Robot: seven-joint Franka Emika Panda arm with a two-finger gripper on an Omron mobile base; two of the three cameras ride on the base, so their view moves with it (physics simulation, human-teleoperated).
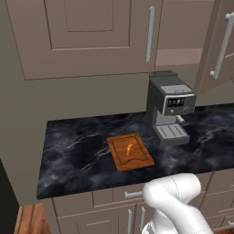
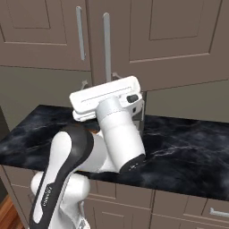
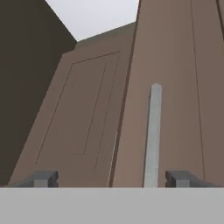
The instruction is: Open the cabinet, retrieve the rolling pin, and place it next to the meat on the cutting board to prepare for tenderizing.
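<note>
The cabinet (image 1: 91, 32) hangs over the counter. Its left door is shut and its right door (image 1: 218, 45) is swung partly out, baring a strip of shelf (image 1: 178, 55). My gripper (image 2: 99, 79) is raised to that door and stands open. Its silver bar handle (image 3: 153, 135) runs up between the two fingertips (image 3: 41, 178), nearer the right one and touching neither. The cutting board (image 1: 130, 153) lies on the black counter with the small orange meat (image 1: 130, 148) on it. The rolling pin is hidden.
A grey coffee machine (image 1: 169, 107) stands on the counter (image 1: 73, 151) just right of and behind the board. Base cabinets with drawers (image 1: 105, 201) run below. The left door's handle (image 2: 80, 33) hangs close beside the one between my fingers.
</note>
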